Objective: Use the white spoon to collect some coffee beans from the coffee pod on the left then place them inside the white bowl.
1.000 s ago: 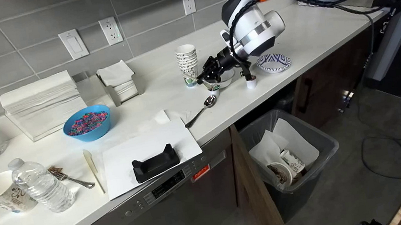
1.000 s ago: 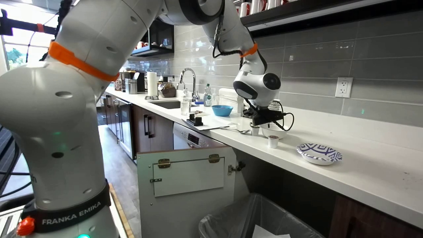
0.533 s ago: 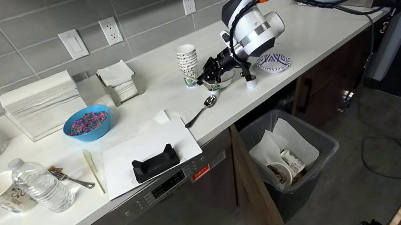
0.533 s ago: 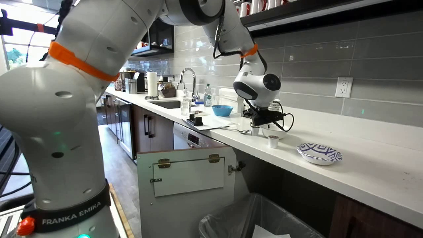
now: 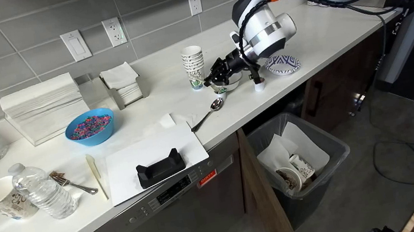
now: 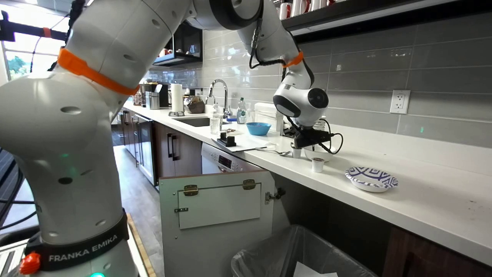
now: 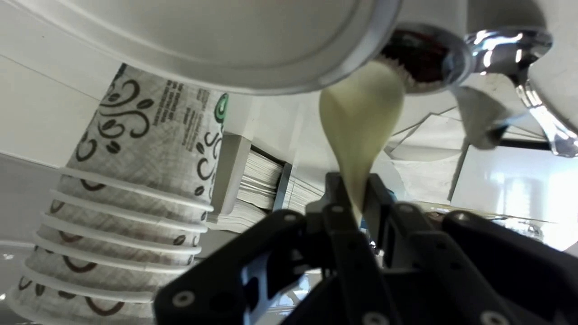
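Observation:
The white spoon [image 7: 361, 108] is pinched by its handle in my gripper [image 7: 356, 185], which is shut on it. In the wrist view the spoon head overlaps the rim of the left coffee pod [image 7: 461, 67]; whether it dips inside cannot be told. This pod [image 5: 221, 95] is small and white, with green at its top. Right beside it sits the white bowl [image 5: 235, 83], whose wall [image 7: 216, 76] fills the top of the wrist view. Another pod [image 6: 318, 165] with brown contents stands nearer the counter's edge. No beans can be made out on the spoon. In an exterior view my gripper [image 5: 209, 82] hovers low above the left pod.
Behind the gripper rises a stack of paper cups [image 5: 193, 63]. A metal spoon [image 5: 207, 116] lies in front of the left pod. The patterned bowl [image 6: 371, 179] is to the right, the blue bowl [image 5: 92, 136] to the left. Below the counter edge stands an open bin [image 5: 331, 163].
The arm has shifted slightly to the right in both exterior views, with the spoon still gripped. Pods and bowl have not moved.

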Motion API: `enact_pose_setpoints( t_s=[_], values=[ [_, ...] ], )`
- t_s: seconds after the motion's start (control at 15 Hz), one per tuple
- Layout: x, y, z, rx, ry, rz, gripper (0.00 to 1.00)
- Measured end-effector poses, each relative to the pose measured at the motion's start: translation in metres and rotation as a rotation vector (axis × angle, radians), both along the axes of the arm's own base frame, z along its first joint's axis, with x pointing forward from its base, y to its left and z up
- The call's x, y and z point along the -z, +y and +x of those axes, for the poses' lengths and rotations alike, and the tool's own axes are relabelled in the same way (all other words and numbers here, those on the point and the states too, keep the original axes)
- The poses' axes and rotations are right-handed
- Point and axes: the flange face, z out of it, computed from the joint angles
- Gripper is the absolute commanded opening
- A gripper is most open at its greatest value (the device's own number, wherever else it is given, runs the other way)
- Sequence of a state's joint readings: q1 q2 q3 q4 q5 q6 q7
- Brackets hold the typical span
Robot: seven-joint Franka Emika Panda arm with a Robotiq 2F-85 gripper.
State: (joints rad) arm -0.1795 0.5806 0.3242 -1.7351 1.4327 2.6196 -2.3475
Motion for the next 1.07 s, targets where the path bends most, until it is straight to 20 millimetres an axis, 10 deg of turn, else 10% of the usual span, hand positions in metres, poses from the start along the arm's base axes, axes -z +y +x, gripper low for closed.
enact_pose_setpoints(
  t_s=[1.07],
  values=[
    [0.018, -0.011, -0.001, -0.022, 0.016, 0.048, 0.04]
  ],
)
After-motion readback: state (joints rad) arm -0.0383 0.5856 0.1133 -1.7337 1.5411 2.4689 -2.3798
